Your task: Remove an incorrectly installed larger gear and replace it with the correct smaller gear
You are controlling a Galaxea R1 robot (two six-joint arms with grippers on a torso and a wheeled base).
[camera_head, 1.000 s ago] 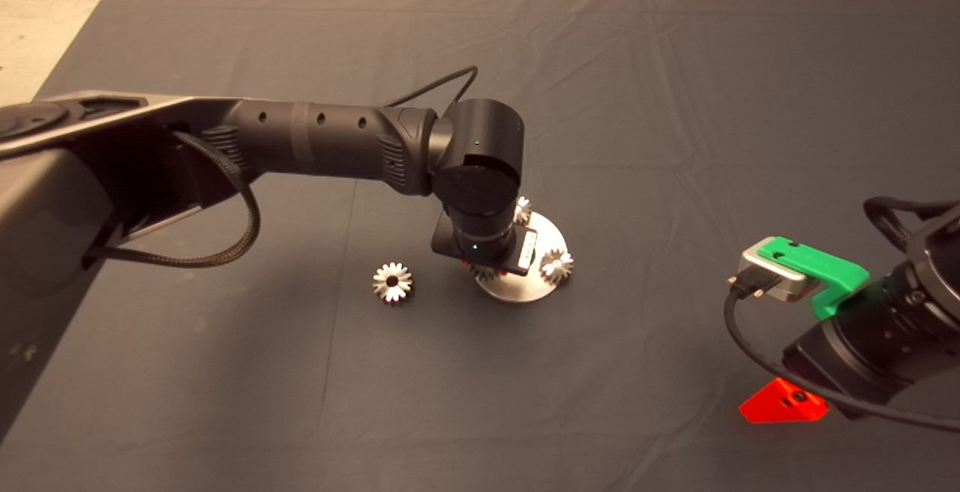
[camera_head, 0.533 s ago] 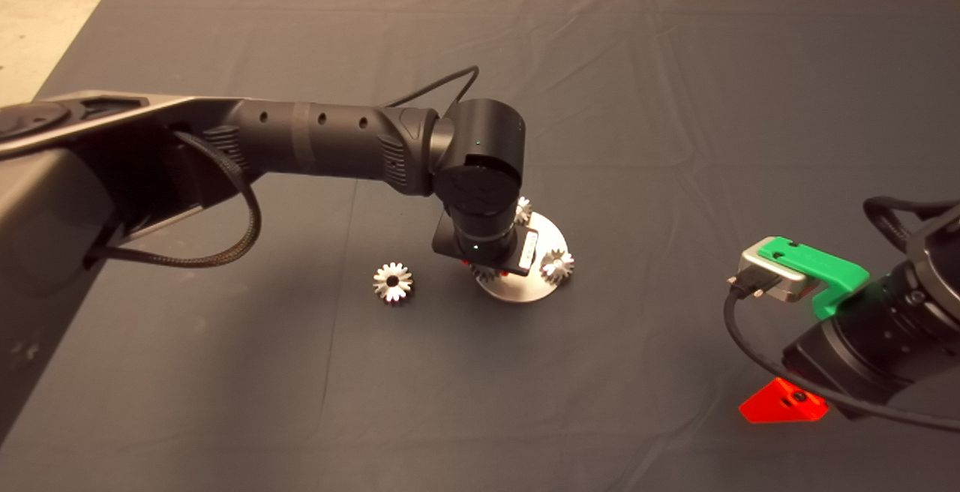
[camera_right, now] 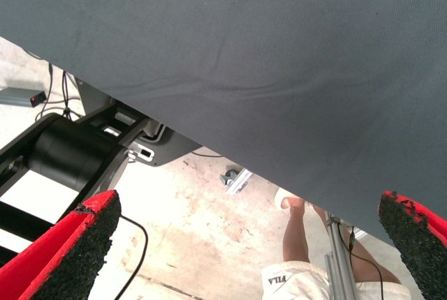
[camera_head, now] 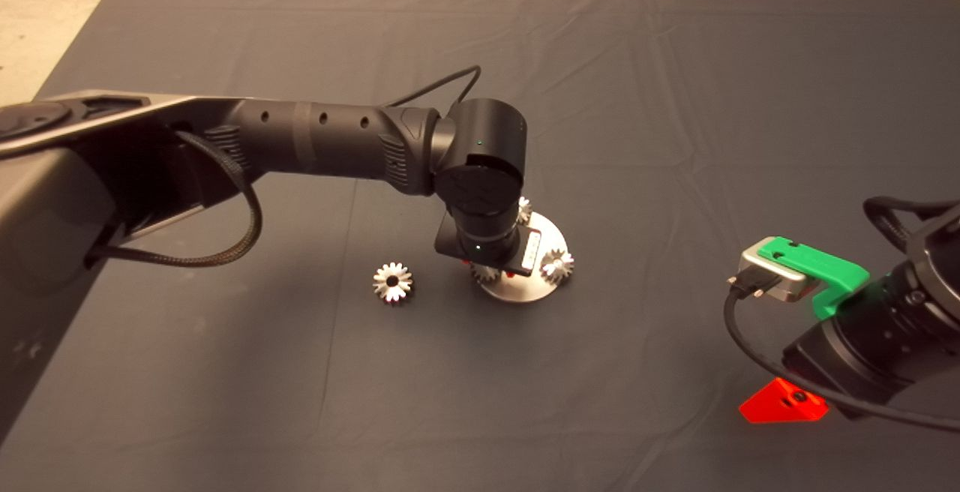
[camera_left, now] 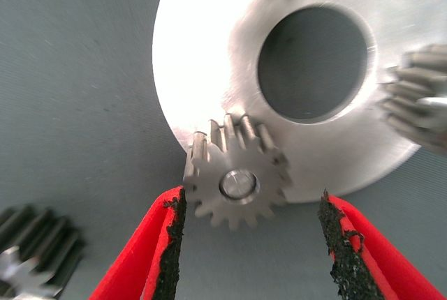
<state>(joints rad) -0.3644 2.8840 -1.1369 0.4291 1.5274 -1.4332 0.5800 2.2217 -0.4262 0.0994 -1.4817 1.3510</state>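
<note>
Left wrist view showed the left gripper [camera_left: 249, 236] hanging just over the rim of a round silver metal disc [camera_left: 209, 56] with a large round hole in its middle. Its two red fingers [camera_left: 150, 248] stood well apart, and their black pads flanked a gear without gripping it. That gear, the smaller gear [camera_left: 237, 183], sat on a pin at the disc's edge, dull grey with short teeth and a pale flat face; one pad came very near its teeth, while the other stayed clear of it. Two more gears [camera_left: 419, 98] sat at other points on the disc's rim, only partly visible.

In the head view, the larger gear [camera_head: 392, 282] lay flat on the dark mat [camera_head: 675, 102], near the disc but apart from it, its bright star-like teeth facing up.

The right gripper [camera_right: 244, 244] was parked at the mat's lower right edge, fingers wide apart and holding nothing. Its wrist view showed the floor beyond the mat and a person's leg [camera_right: 297, 234].
</note>
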